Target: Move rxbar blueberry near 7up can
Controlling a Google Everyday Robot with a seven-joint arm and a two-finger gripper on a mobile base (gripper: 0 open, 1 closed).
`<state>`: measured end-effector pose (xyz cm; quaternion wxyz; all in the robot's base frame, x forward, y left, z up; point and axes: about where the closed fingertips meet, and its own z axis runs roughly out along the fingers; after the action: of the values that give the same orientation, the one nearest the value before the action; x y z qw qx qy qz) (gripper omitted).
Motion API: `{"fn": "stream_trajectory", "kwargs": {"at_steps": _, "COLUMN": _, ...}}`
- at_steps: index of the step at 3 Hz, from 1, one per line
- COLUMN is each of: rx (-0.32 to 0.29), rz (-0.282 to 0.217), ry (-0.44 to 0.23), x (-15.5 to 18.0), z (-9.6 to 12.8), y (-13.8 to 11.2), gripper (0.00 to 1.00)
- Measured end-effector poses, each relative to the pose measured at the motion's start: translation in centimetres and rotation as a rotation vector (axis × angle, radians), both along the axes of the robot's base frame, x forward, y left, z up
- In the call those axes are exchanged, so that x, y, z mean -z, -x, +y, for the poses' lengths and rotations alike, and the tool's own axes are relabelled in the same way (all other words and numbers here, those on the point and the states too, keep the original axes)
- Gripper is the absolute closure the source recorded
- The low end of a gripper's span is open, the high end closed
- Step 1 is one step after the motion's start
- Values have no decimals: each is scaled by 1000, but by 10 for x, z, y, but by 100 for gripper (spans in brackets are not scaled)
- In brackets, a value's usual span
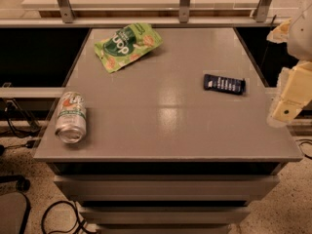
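The rxbar blueberry (224, 84) is a dark navy bar with white lettering, lying flat on the right side of the grey table (165, 130). The 7up can (71, 117) is a silver can with green and red marks, lying on its side near the table's front left corner. My gripper (288, 106) is at the right edge of the view, beyond the table's right side, to the right of the bar and apart from it.
A green crinkly chip bag (127, 45) lies at the back left of the table. A metal rail with posts (184, 4) runs behind the table. Drawers (165, 186) sit under the tabletop. Cables (58, 216) lie on the floor at left.
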<state>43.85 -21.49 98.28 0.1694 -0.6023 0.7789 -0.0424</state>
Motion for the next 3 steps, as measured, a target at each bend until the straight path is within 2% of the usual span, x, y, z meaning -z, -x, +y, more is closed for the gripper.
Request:
{"fn": "stream_trajectory", "kwargs": {"at_steps": 2, "rx": -22, "rz": -14, "ry": 24, "x": -1, "z": 2, "y": -1, "gripper": 0}}
{"fn": "stream_trajectory", "kwargs": {"at_steps": 3, "rx": -96, "rz": -23, "ry": 77, "x": 9, "z": 12, "y": -18, "gripper": 0}}
